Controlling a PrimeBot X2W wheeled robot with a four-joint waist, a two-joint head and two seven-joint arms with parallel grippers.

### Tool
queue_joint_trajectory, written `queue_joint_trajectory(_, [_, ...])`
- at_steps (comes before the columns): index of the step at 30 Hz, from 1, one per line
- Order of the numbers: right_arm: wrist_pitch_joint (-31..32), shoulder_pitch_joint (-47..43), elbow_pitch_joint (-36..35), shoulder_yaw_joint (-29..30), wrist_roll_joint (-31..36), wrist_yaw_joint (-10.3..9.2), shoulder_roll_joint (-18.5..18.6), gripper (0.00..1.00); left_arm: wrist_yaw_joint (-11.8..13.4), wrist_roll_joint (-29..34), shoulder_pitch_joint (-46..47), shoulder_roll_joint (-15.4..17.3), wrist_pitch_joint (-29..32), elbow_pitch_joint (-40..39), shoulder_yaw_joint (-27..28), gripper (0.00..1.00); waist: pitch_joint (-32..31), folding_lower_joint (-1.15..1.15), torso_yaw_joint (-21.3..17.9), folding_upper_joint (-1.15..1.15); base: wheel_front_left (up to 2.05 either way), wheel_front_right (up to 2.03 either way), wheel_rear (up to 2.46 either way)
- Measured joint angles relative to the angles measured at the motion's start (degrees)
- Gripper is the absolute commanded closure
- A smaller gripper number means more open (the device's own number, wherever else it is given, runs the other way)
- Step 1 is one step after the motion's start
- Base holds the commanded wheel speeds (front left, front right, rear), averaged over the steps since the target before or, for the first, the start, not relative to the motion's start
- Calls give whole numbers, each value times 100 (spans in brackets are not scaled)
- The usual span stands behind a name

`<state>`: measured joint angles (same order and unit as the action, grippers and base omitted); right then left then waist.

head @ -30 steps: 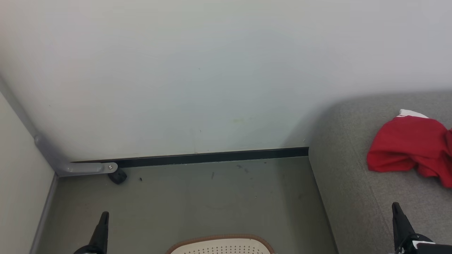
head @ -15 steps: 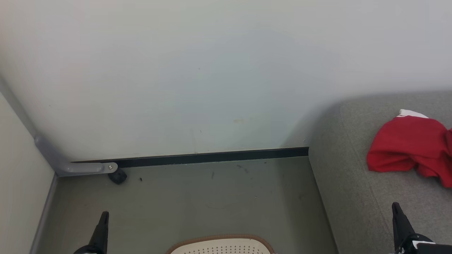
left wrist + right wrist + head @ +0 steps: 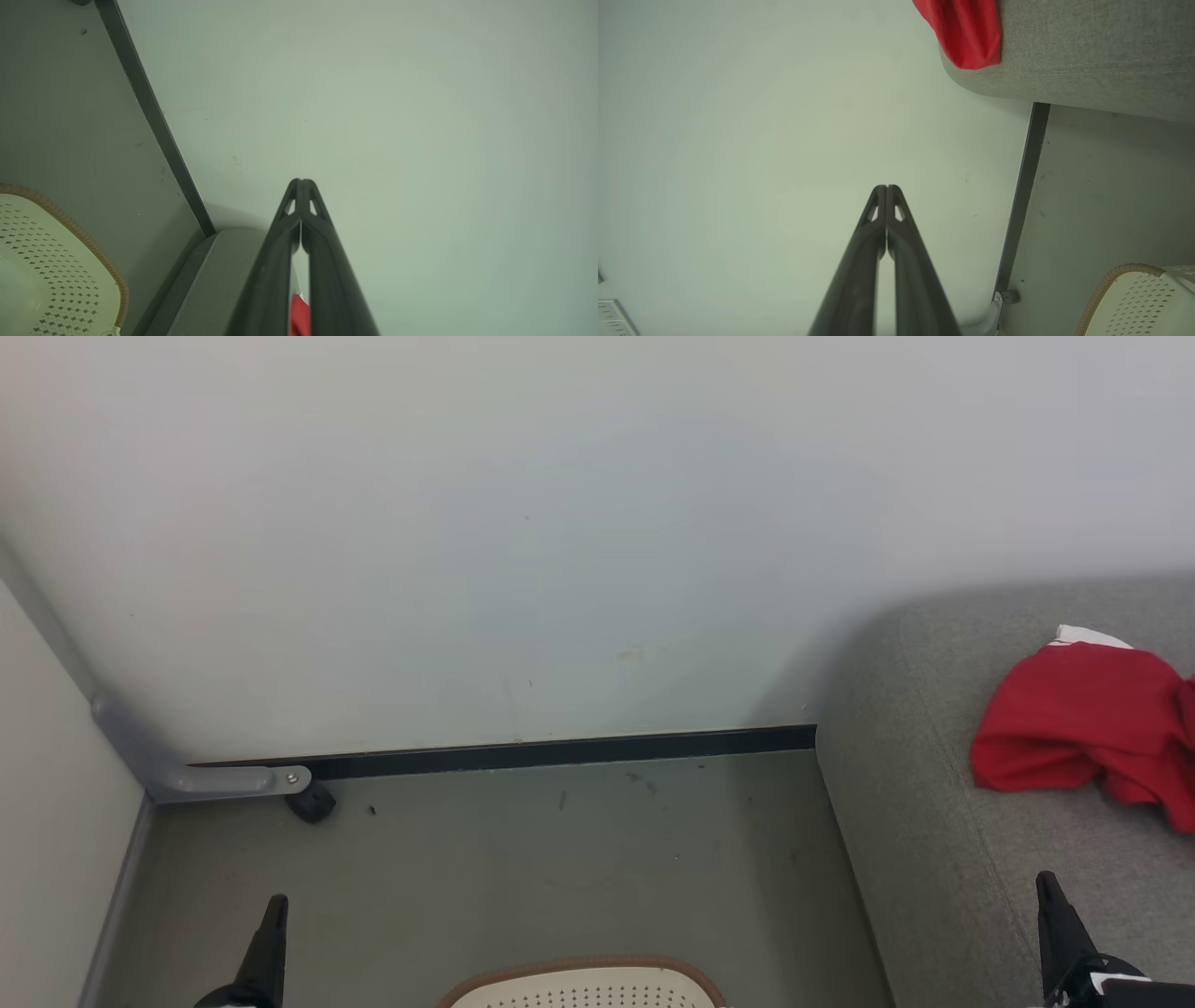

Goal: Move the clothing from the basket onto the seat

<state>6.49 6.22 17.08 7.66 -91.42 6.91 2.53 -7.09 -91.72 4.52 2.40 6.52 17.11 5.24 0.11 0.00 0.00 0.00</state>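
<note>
Nothing has shifted over the last second: both arms, the fabric and the camera sit exactly as in the earlier pictures. The left gripper (image 3: 278, 903) and the right gripper (image 3: 1046, 879) rest at the lower corners of the head view, each with its two dark fingers pressed together at the tips and nothing between them, which the wrist views confirm. The clothing (image 3: 1074, 719), a crumpled red heap with a scrap of white trim at its top, already lies on the seat (image 3: 934, 821), its long axis running left to right and cut off by the picture's right edge. It sits ahead of the right gripper and slightly to its right, apart from it; the left gripper is well apart, across the bare floor (image 3: 560, 859). The basket (image 3: 579, 965) stands low between the two grippers, with little more than its brown rim in sight, so whether more fabric waits inside cannot be told. Any reach to the heap would probably fall to the right arm.
</note>
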Motion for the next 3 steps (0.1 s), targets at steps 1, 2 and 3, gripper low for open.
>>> queue_joint_trajectory(1, [0,0,0,0,0,0,0,100,0,0,0,0,0,-1,0,100,0,0,0,0,0,0,0])
queue_joint_trajectory(2, [0,0,-1,0,0,0,0,100,0,1,0,0,0,-2,0,100,0,0,0,0,0,0,0])
queue_joint_trajectory(3, [0,0,-1,0,0,0,0,100,0,0,0,0,0,-3,0,100,0,-1,0,0,0,0,0])
